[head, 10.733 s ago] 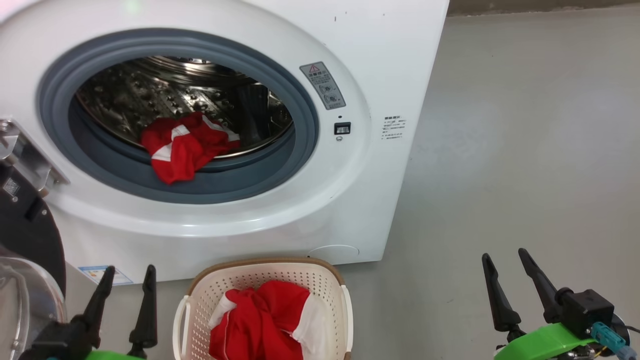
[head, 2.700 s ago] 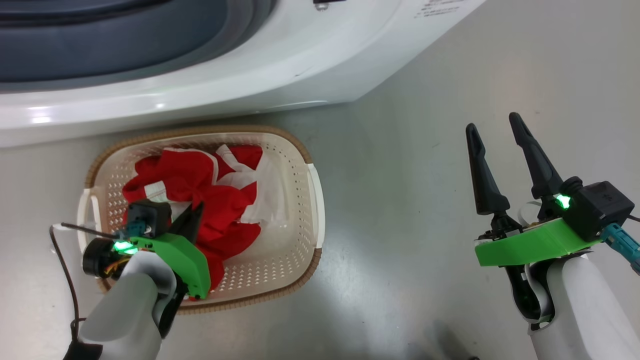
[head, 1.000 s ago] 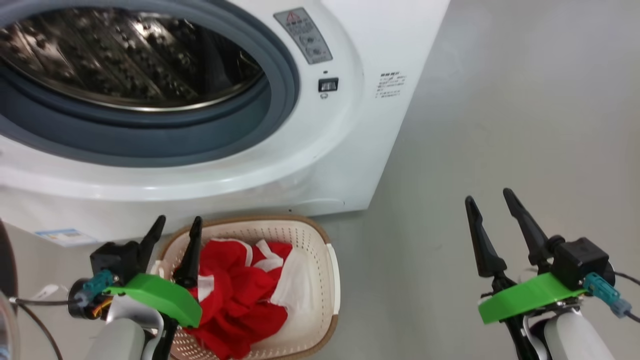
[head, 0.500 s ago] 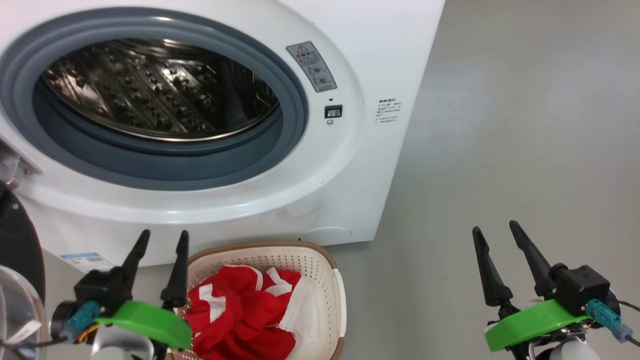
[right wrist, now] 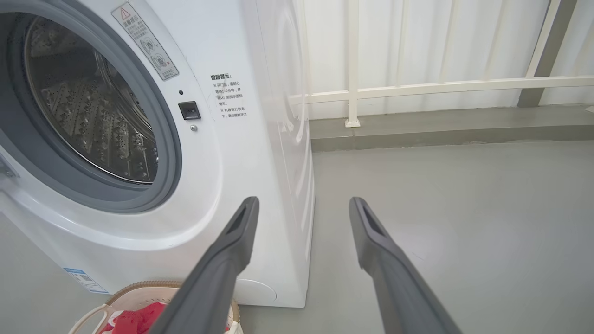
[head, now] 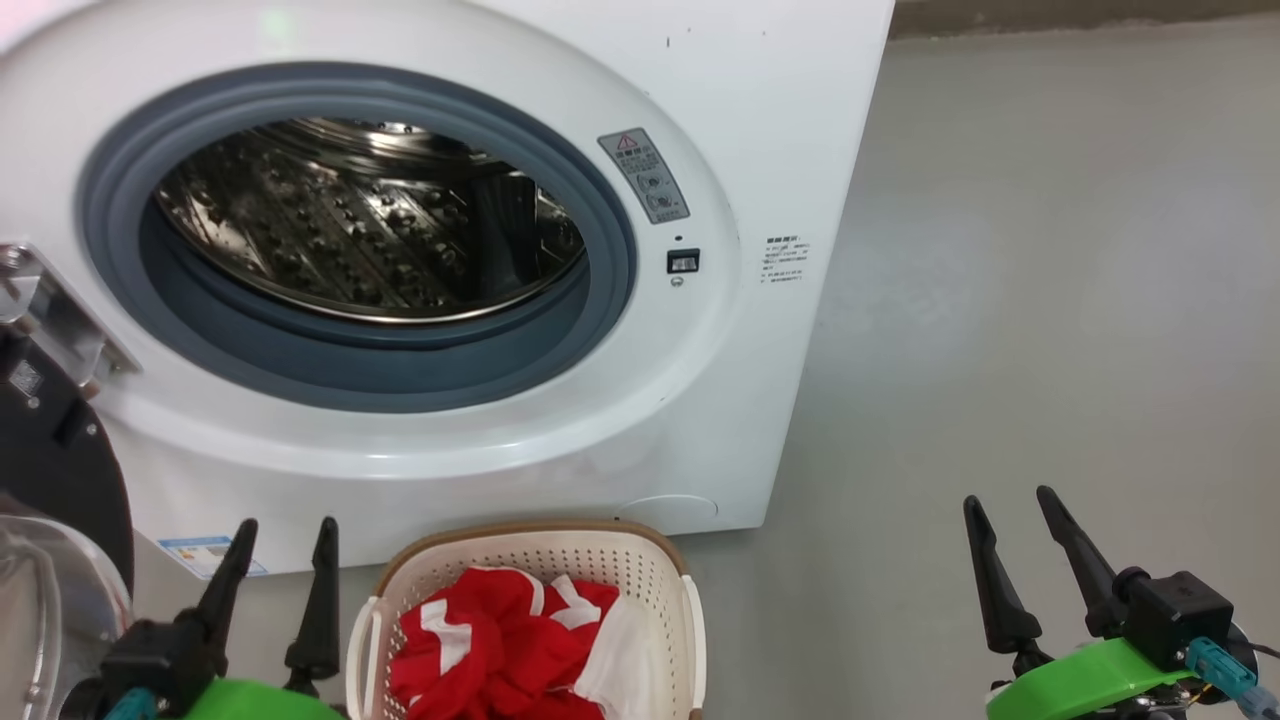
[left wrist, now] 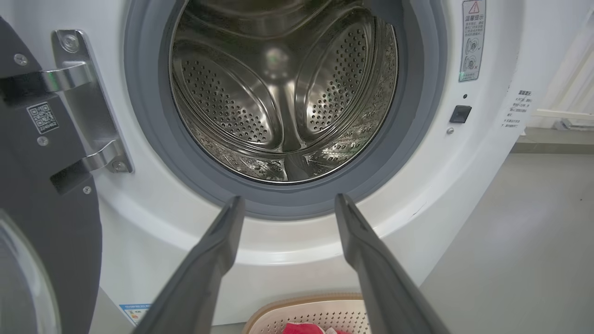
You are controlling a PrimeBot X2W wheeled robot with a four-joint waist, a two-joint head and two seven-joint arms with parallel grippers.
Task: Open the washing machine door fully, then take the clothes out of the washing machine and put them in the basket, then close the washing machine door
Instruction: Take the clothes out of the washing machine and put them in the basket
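1. Furthest left, the washing machine door (head: 60, 480) is found swung wide open, hung from a metal hinge (head: 60, 320). Its black rim and part of its clear glass bowl are shown.
2. Next, the left gripper (head: 287, 527) is seen low in the head view, between the door and the basket, fingers pointing up. Its jaws are spread apart and nothing is held between them. In its wrist view it is aimed at the lower edge of the drum opening.
3. Then the washing machine (head: 700, 400) is listed: white, front-loading, stood on the floor. A grey gasket (head: 610, 270) is fitted round the opening, and the perforated steel drum (head: 370, 230) is seen behind it. A blue label (head: 205, 553) is stuck low on the front at the left. A warning sticker (head: 645, 175) and a small black latch socket (head: 683, 262) are placed right of the opening.
4. Below the opening, the basket (head: 520, 560) is set on the floor just in front of the machine: cream, perforated, brown-rimmed.
5. Inside the basket, the clothes (head: 500, 650) are heaped: red with white panels.
6. Well apart to the right, the right gripper (head: 1010, 500) is seen low over the floor, fingers up. Its jaws are spread apart with nothing between them.
7. Under everything, the floor (head: 1050, 300) is recorded as grey and smooth.
8. Past the machine's right side, a white railing (right wrist: 417, 86) is shown in the right wrist view.
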